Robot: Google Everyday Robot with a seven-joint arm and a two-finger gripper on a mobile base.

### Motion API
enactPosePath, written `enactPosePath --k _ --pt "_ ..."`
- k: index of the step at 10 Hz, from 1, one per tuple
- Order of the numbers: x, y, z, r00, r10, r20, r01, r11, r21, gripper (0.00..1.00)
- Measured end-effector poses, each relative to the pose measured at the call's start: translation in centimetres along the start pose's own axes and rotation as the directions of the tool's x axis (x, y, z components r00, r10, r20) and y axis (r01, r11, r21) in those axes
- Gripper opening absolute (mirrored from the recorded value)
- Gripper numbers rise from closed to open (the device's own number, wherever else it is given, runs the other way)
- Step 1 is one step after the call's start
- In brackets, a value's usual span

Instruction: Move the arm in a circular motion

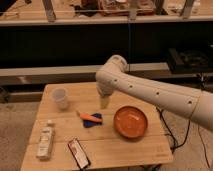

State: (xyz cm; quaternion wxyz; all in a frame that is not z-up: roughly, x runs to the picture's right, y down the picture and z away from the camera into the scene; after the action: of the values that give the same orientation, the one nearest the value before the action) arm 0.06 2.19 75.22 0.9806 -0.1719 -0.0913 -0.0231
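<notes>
The thick white arm [155, 92] with small dark dots reaches in from the right edge over the wooden table [125, 150]. Its bulbous joint [114, 70] hangs above the table's back middle. From it the beige tip with the gripper [104, 103] points straight down, well above the tabletop, between the cup and the orange bowl. The tip is a little behind the orange and blue object and touches nothing that I can see.
On the table stand a translucent white cup [60, 98] at the back left, an orange bowl [131, 121] at the right, an orange and blue object [90, 118] in the middle, a white bottle [46, 141] lying front left, and a dark packet [79, 153] at the front. Dark shelving runs behind.
</notes>
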Motion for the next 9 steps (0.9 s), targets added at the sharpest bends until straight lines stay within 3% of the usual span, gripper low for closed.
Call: enactPosePath --k 2,5,6,8,9 --pt "4.8 0.9 1.1 0.997 0.068 -0.03 -0.069 0.997 -0.027 0.8" --pt "12.0 3.3 2.1 0.984 0.163 -0.078 -0.168 0.984 -0.066 0.8" --pt "15.6 5.0 2.1 0.973 0.212 -0.096 -0.22 0.972 -0.085 0.8" --pt "19.3 7.5 1.5 0.958 0.263 -0.114 -0.274 0.956 -0.102 0.8" --pt "21.8 10.2 0.2 0.946 0.299 -0.13 -0.313 0.943 -0.113 0.8"
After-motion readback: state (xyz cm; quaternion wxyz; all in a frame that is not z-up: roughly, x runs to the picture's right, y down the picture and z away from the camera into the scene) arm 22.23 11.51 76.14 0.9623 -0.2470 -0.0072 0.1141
